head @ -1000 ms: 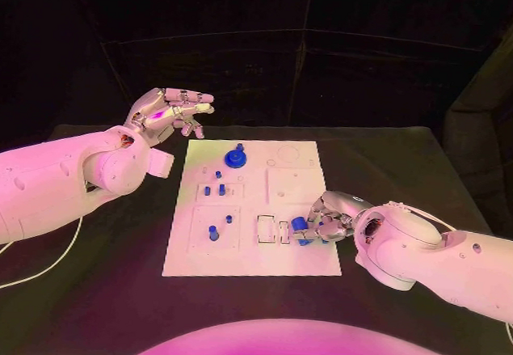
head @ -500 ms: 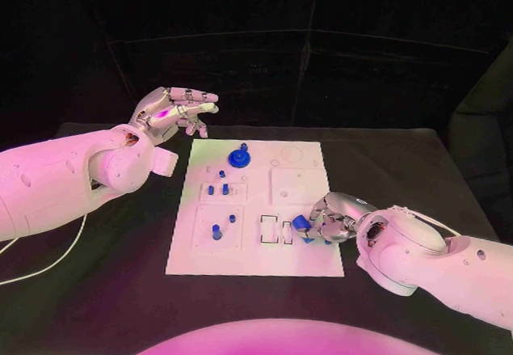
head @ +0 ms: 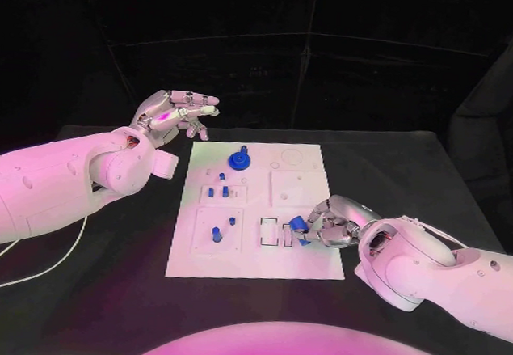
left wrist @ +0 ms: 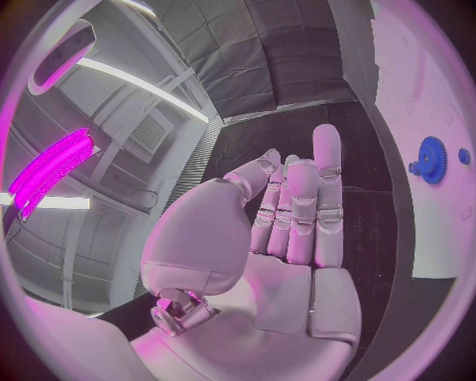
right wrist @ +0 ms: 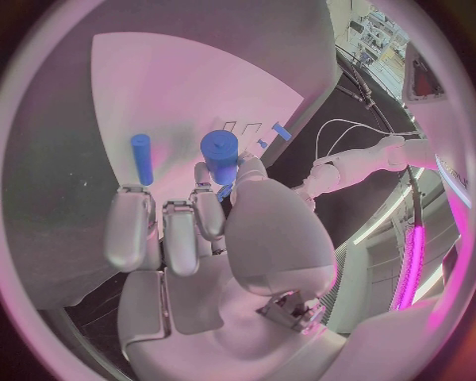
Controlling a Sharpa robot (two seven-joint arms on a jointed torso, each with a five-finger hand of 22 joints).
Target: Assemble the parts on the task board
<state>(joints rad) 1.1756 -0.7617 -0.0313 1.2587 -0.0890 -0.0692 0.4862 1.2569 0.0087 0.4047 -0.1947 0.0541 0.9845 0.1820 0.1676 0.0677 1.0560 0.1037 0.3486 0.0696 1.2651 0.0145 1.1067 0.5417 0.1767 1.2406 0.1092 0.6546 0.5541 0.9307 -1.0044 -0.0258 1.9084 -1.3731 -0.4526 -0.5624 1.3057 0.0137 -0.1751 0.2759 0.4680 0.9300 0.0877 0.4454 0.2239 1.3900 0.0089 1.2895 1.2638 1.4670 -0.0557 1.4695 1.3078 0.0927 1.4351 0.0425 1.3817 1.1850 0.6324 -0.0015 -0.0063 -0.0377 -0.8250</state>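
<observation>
R robot hand (head: 327, 221) w/ blue part (head: 299, 223) shifted slightly, grasping it; L robot hand (head: 173, 113) empty, raised

White task board (head: 256, 254) flat mid-table, small blue parts (head: 239, 159) (one gear-shaped) on it

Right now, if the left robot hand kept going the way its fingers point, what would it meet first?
Likely the black table top: the left robot hand hangs beyond the white board's far left corner, fingers aimed over bare black table. Depth is uncertain.
</observation>
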